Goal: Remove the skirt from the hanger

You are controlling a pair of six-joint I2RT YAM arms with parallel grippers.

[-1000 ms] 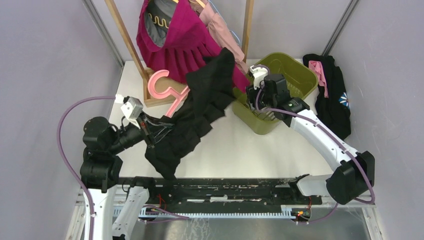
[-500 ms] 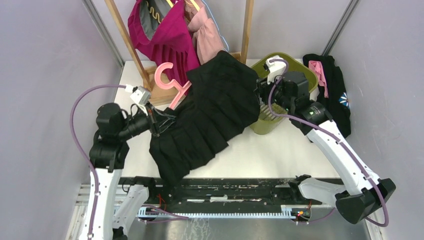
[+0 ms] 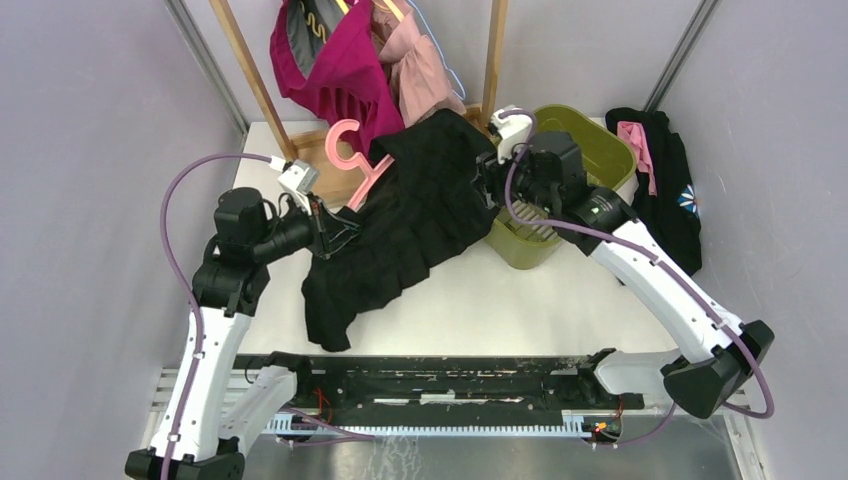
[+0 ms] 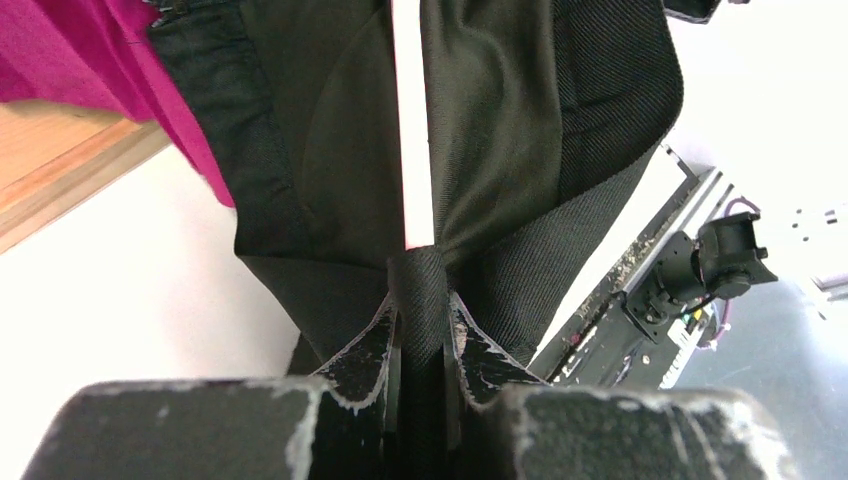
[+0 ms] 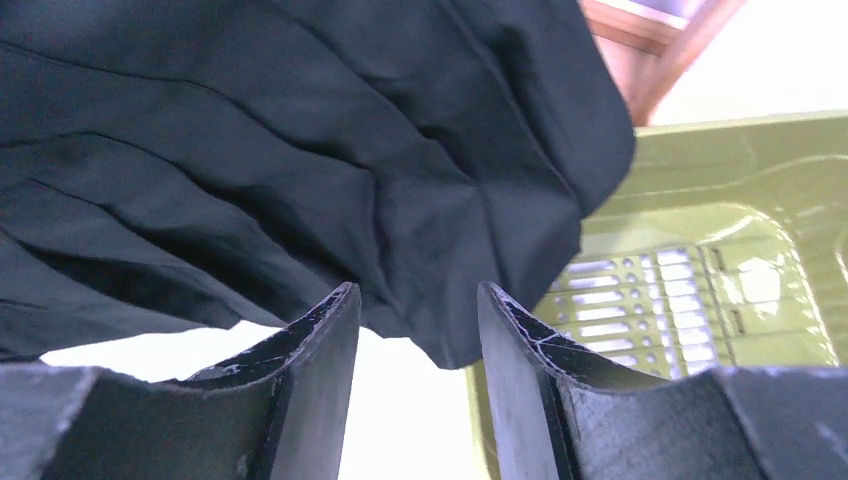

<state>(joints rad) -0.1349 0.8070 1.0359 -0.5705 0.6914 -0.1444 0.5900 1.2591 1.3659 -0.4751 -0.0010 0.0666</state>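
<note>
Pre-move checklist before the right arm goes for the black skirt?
1. Left tool shut on black skirt: ok.
2. Hanger bar inside that grip: cannot tell, fabric covers it.
3. Right tool open: ok.
4. Skirt fabric inside the right tool's gap: cannot tell; the hem shows there in the right wrist view, depth unclear.
5. Skirt off hanger: not ok, the bar runs into the fabric at the left tool.
</note>
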